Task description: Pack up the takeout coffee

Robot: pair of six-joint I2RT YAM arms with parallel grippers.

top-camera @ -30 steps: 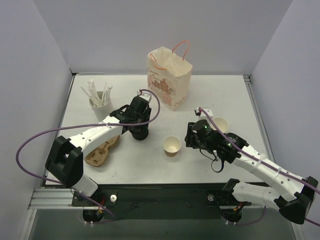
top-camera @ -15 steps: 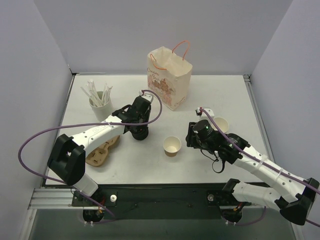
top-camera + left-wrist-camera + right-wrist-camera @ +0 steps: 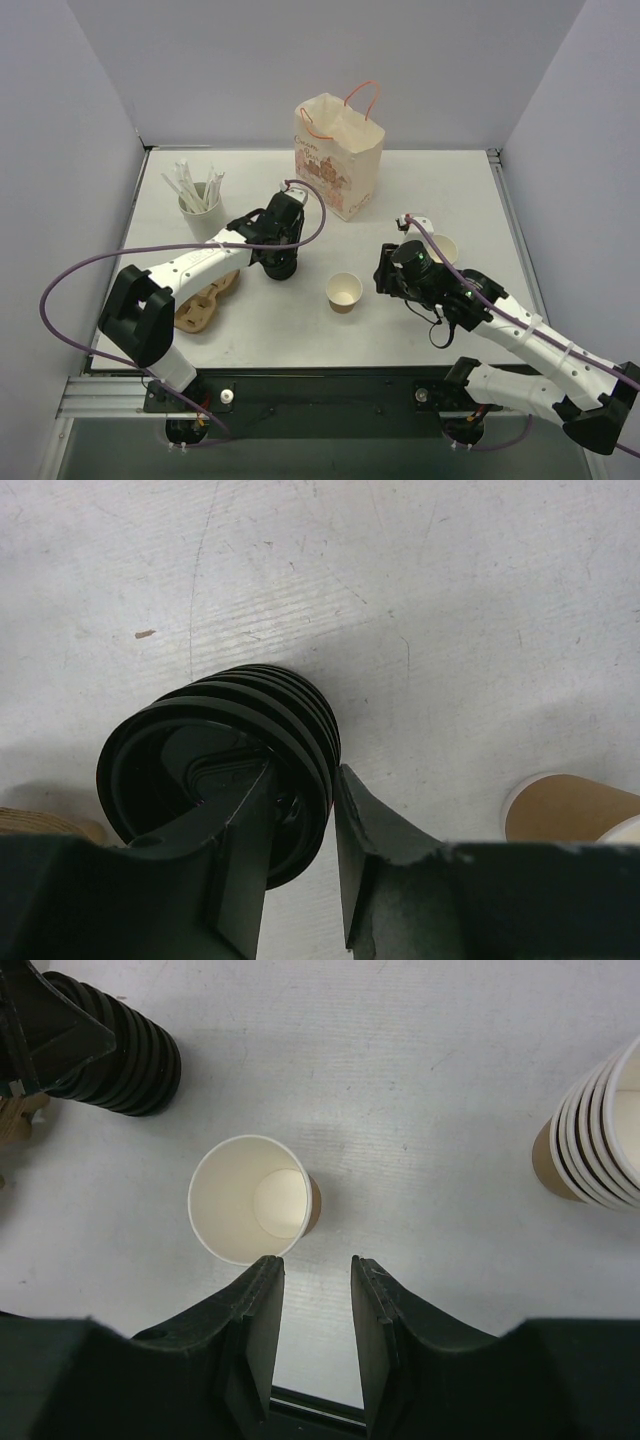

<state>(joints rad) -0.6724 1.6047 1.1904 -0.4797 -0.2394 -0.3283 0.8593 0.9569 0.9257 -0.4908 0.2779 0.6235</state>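
Left gripper [image 3: 305, 780] pinches the rim of the top lid [image 3: 190, 760] on its stack [image 3: 305, 695], evidently to cap the cup [image 3: 344, 291] standing lidless mid-table, apart from the bag [image 3: 338, 155], while the right gripper [image 3: 315, 1265] hovers beside it, parted and empty.

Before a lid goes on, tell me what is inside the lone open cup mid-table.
Nothing visible: the open cup shows only its bare white wall and base. The near wall hides a sliver of the base from the right wrist camera.
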